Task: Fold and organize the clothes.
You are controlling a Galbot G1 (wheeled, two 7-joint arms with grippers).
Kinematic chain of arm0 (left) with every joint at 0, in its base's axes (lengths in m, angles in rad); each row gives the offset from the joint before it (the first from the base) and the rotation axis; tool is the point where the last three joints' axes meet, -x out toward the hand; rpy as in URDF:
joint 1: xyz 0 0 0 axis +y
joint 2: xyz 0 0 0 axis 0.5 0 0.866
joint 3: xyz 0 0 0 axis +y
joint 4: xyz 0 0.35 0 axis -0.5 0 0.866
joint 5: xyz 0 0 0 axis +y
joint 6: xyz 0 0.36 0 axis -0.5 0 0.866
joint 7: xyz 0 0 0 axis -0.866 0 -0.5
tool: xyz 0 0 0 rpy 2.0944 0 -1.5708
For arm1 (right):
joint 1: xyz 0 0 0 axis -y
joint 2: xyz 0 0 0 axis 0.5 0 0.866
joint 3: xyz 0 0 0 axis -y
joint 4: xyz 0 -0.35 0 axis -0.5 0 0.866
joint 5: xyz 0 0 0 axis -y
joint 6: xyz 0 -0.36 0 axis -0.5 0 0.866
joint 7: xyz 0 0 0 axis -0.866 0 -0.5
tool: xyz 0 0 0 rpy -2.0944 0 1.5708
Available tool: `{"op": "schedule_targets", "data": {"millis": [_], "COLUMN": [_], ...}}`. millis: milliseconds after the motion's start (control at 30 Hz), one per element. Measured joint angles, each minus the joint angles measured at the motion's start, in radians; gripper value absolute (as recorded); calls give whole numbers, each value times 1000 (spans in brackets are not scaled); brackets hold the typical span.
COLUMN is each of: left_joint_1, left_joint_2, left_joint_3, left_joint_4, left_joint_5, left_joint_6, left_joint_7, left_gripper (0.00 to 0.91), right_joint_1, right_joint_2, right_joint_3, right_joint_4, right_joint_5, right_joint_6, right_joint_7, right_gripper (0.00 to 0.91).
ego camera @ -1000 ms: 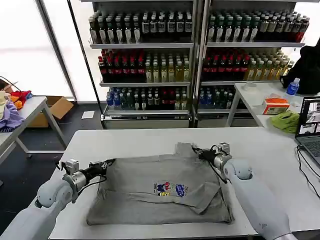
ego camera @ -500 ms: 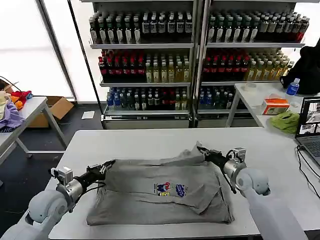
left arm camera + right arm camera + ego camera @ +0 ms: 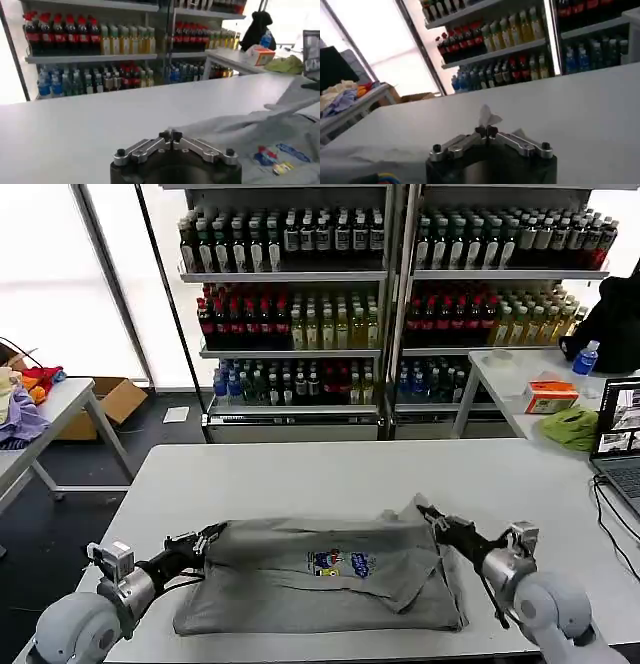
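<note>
Grey shirt (image 3: pixel 320 569) mid-table, far edge pinched at both corners by left gripper (image 3: pixel 207 536) and right gripper (image 3: pixel 428 515), fingers pressed together; uneven pull risks slipping, skewing fold.

Left gripper (image 3: pixel 170 135) has its fingertips pinched together right at the edge of the grey shirt (image 3: pixel 250 135) on the white table (image 3: pixel 75 125), colourful chest print (image 3: pixel 275 157) showing, drink shelves (image 3: pixel 100 45) behind.
</note>
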Motion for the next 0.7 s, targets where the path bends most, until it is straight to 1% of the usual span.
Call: {"op": "schedule_targets", "data": {"millis": [100, 133, 167, 200, 367, 533, 600, 700], "left_joint_1": [46, 63, 80, 95, 170, 227, 249, 280], "left_joint_2": [-2, -4, -6, -9, -24, -35, -34, -36], "left_joint_3": [-26, -34, -41, -45, -59, -87, -104, -138], "left_joint_4": [-28, -37, -45, -52, -87, -120, -134, -154], "left_joint_5": [6, 9, 13, 18, 63, 97, 108, 118], "left_joint_6": [12, 16, 20, 25, 41, 62, 73, 79], "left_joint_7": [2, 4, 6, 8, 14, 3, -3, -16], "left_gripper": [10, 907, 907, 907, 907, 907, 907, 907], "right_joint_1": [-74, -94, -112, -129, -185, -226, -239, -260], "right_joint_2": [9, 12, 13, 15, 21, 12, 10, 12], "right_joint_3": [18, 21, 23, 25, 38, 65, 77, 98], "right_joint_4": [34, 43, 51, 58, 90, 124, 137, 152], "right_joint_5": [-5, -11, -18, -29, -70, -90, -101, -120], "right_joint_6": [-6, -8, -8, -8, -7, 9, 19, 53], "right_joint_7": [10, 14, 19, 24, 45, 51, 51, 47], "right_gripper": [0, 403, 403, 907, 907, 907, 907, 907]}}
